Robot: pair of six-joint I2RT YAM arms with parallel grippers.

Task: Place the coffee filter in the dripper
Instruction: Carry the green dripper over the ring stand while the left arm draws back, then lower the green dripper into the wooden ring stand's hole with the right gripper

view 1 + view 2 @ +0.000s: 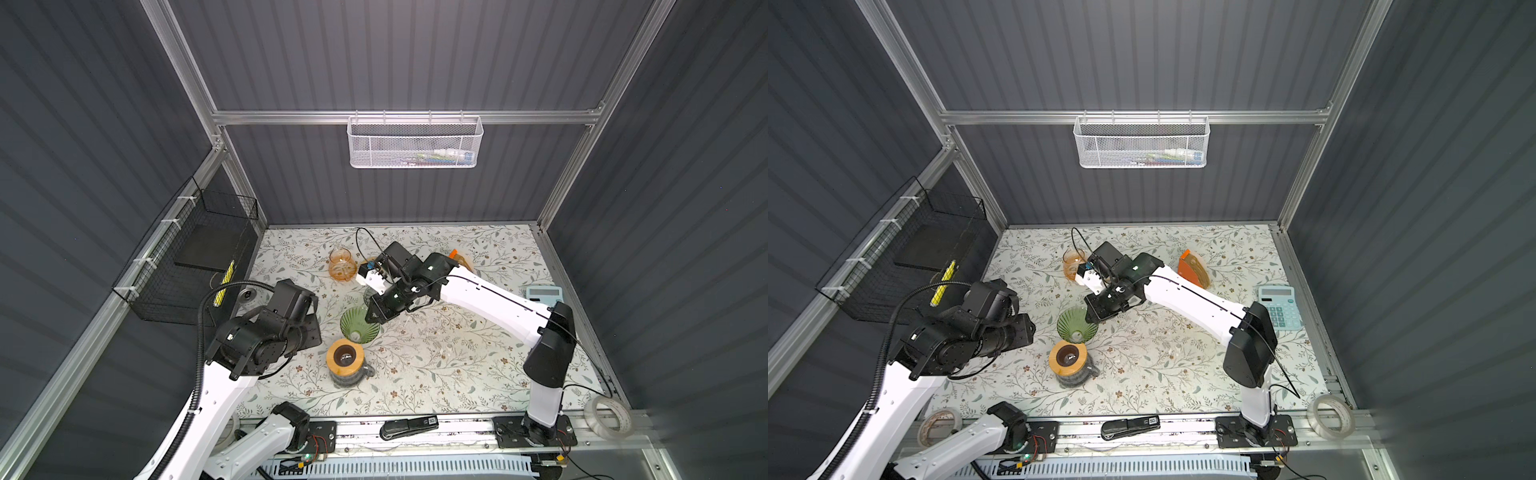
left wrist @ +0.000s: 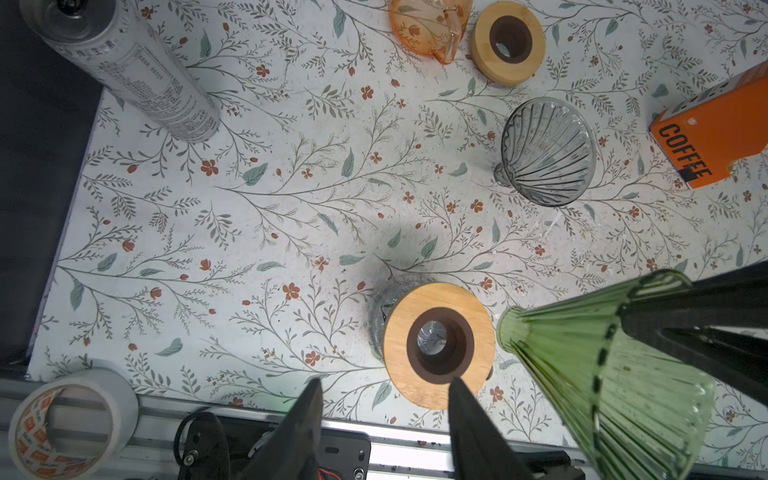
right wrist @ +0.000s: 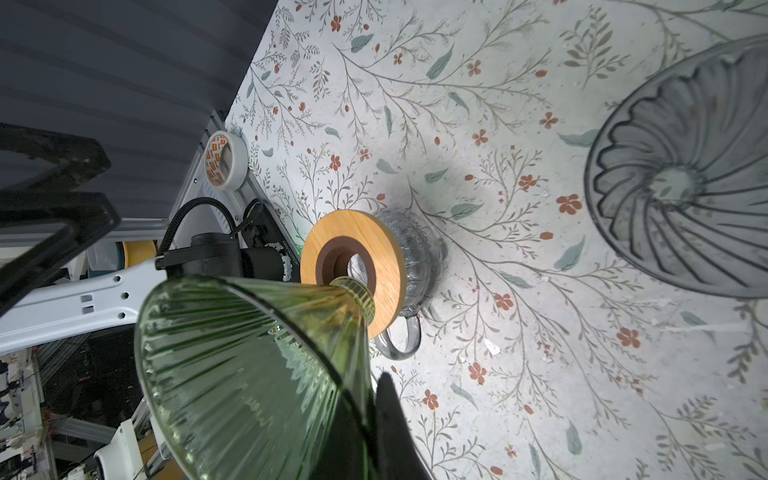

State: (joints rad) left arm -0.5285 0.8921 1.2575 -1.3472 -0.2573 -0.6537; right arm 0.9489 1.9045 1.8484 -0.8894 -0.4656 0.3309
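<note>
Green dripper (image 3: pixel 249 374) hangs tilted beside the carafe (image 3: pixel 386 266), rim clamped in right tool (image 1: pixel 376 316); we find left tool (image 2: pixel 384 386) with jaws apart.

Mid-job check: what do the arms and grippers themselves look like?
Both arms have white links and black joints. The left arm carries a ribbed black hose, the right arm a thin black cable. The left gripper and right gripper have black tapered fingers.

Lab robot cell: alu frame (image 1: pixel 399 117), grey panel walls (image 1: pixel 395 54), mounting rail (image 1: pixel 457 428) at front
</note>
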